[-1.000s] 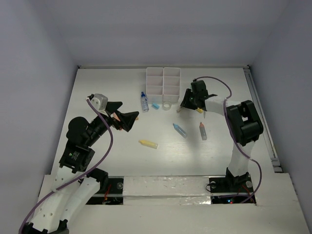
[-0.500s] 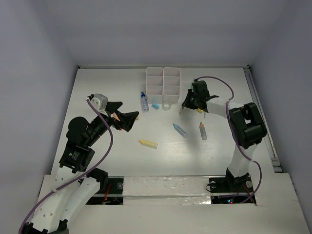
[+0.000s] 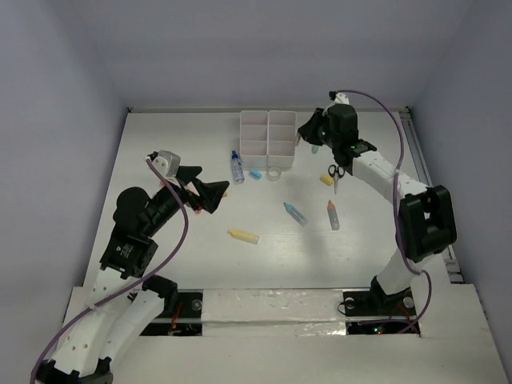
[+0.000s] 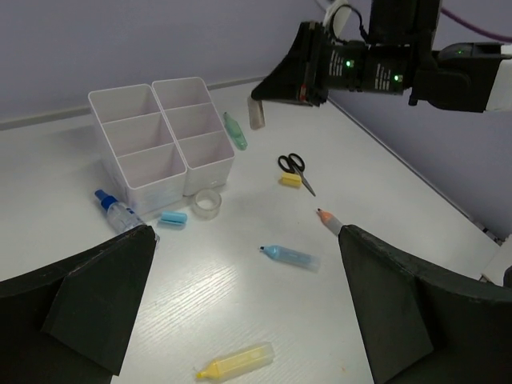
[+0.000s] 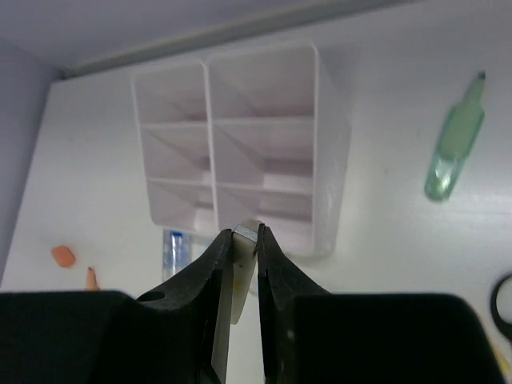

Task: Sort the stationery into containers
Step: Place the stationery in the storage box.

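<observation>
Top view: I'm using the white 6-bin organizer [image 3: 269, 132] as reference. The right gripper [image 3: 307, 132] sits just beside its right wall, toward the far end, and from here I can't tell what it carries. The left gripper [image 3: 214, 179] is well apart from the organizer, off its near-left corner, spread wide with nothing in it. A blue-capped bottle [image 3: 237, 166], a small blue piece [image 3: 255, 174] and a tape roll [image 3: 274, 173] sit in a row just off the organizer's near wall. A green pen [image 3: 315, 148] lies right of the organizer, by the right gripper. The scissors [image 3: 334, 174] and a small yellow piece [image 3: 326, 181] lie just beside each other, further right of the organizer and nearer to me. A blue marker [image 3: 294, 214], a grey marker [image 3: 332, 214] and a yellow highlighter [image 3: 243, 237] lie well apart from the organizer on its near side. Left wrist view: the right gripper is clenched on a whitish flat block [image 4: 257, 114], held upright off the organizer's right wall, with the green pen lying between block and organizer. Right wrist view: both fingers [image 5: 216, 320] pinch the block, and its end lines up in frame with the organizer's near wall. I can't tell its height above the organizer.
</observation>
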Robot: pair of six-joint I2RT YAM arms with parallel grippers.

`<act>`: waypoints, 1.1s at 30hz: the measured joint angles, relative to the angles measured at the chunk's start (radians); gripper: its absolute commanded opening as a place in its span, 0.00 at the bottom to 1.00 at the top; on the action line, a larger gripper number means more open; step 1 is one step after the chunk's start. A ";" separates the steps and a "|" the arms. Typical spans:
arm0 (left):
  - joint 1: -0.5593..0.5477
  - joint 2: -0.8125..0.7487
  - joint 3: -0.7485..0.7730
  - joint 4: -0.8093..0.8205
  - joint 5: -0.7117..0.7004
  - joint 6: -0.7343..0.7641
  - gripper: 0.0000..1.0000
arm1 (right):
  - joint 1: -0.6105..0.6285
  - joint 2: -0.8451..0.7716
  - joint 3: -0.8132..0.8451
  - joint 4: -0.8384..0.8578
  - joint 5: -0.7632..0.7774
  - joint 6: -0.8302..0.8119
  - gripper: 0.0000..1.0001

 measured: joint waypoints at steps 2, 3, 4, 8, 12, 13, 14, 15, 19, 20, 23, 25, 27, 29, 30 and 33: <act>0.000 0.010 0.000 0.000 -0.007 0.000 0.99 | 0.000 0.034 0.057 0.041 0.001 -0.011 0.00; 0.000 0.015 0.000 0.000 -0.011 0.000 0.99 | 0.000 0.055 0.100 0.074 0.003 -0.017 0.00; 0.000 0.021 0.000 0.000 -0.015 0.000 0.99 | 0.000 0.078 0.117 0.092 0.003 -0.021 0.00; 0.000 0.045 0.000 0.000 -0.033 0.002 0.99 | 0.002 0.190 0.244 0.182 0.034 -0.063 0.00; 0.000 0.066 0.000 -0.003 -0.055 0.005 0.99 | 0.010 0.312 0.363 0.245 0.080 -0.128 0.00; 0.000 0.070 0.000 -0.004 -0.061 0.005 0.99 | 0.013 0.336 0.382 0.261 0.091 -0.145 0.00; 0.000 0.076 0.000 -0.006 -0.067 0.005 0.99 | 0.016 0.362 0.399 0.273 0.102 -0.164 0.00; 0.000 0.080 0.000 -0.008 -0.072 0.006 0.99 | 0.020 0.384 0.409 0.283 0.113 -0.183 0.00; 0.000 0.093 0.000 -0.013 -0.083 0.010 0.99 | 0.041 0.449 0.423 0.324 0.146 -0.257 0.00; 0.000 0.094 0.000 -0.015 -0.086 0.012 0.99 | 0.046 0.459 0.423 0.331 0.153 -0.272 0.00; 0.000 0.095 0.000 -0.017 -0.092 0.015 0.99 | 0.060 0.486 0.425 0.355 0.166 -0.313 0.00; 0.000 0.096 0.000 -0.017 -0.093 0.016 0.99 | 0.066 0.495 0.425 0.368 0.174 -0.333 0.01; 0.001 0.100 0.000 -0.017 -0.095 0.016 0.99 | 0.071 0.496 0.425 0.387 0.180 -0.349 0.07; 0.001 0.105 0.000 -0.018 -0.095 0.016 0.99 | 0.073 0.496 0.425 0.414 0.187 -0.368 0.09; 0.001 0.106 0.000 -0.018 -0.095 0.016 0.99 | 0.073 0.496 0.425 0.427 0.192 -0.375 0.09; 0.001 0.110 0.000 -0.019 -0.095 0.016 0.99 | 0.077 0.497 0.425 0.450 0.207 -0.397 0.09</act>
